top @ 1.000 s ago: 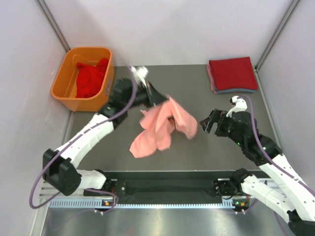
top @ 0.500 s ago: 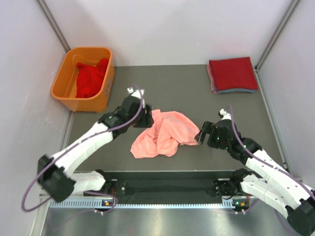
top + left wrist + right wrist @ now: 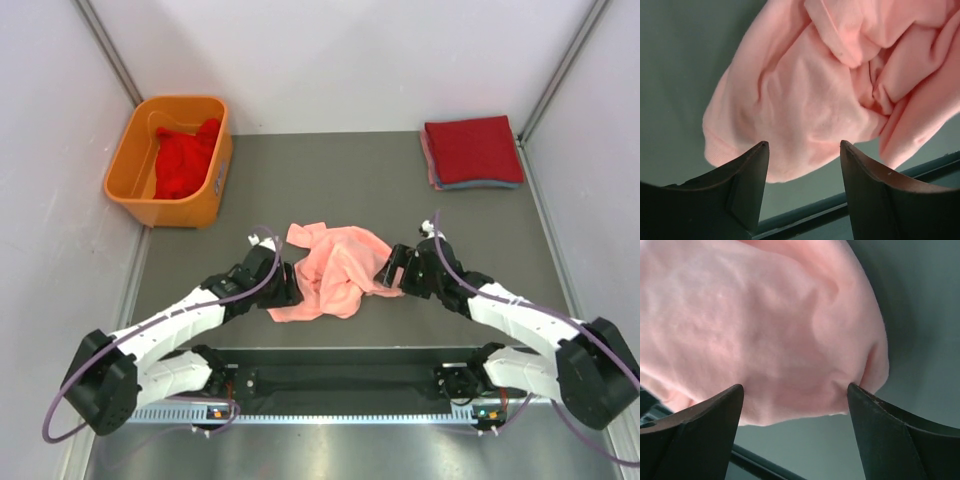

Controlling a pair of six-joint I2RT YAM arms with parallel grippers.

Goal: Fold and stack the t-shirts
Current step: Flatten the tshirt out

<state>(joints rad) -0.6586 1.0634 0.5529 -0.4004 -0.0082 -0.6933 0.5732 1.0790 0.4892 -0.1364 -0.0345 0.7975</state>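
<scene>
A salmon-pink t-shirt point(image 3: 335, 270) lies crumpled in the middle of the table. My left gripper point(image 3: 287, 290) is low at its left edge, jaws open. In the left wrist view the shirt point(image 3: 830, 90) fills the space ahead of the left gripper point(image 3: 802, 146), and its near hem sits level with the tips. My right gripper point(image 3: 392, 270) is low at the shirt's right side, also open. In the right wrist view the shirt point(image 3: 765, 325) bulges between the tips of the right gripper point(image 3: 795, 387), and the right fingertip point(image 3: 855, 392) touches a fold.
An orange tub point(image 3: 128, 170) at the back left holds crumpled red t-shirts point(image 3: 185, 160). A folded stack point(image 3: 470, 150) with a red t-shirt on top lies at the back right. The table's dark front rail point(image 3: 850, 200) runs just below the shirt.
The left gripper opened and let the pink shirt drop onto the table. Both arms came down and toward the near edge, ending at the shirt's two sides. The right jaws narrowed a little.
</scene>
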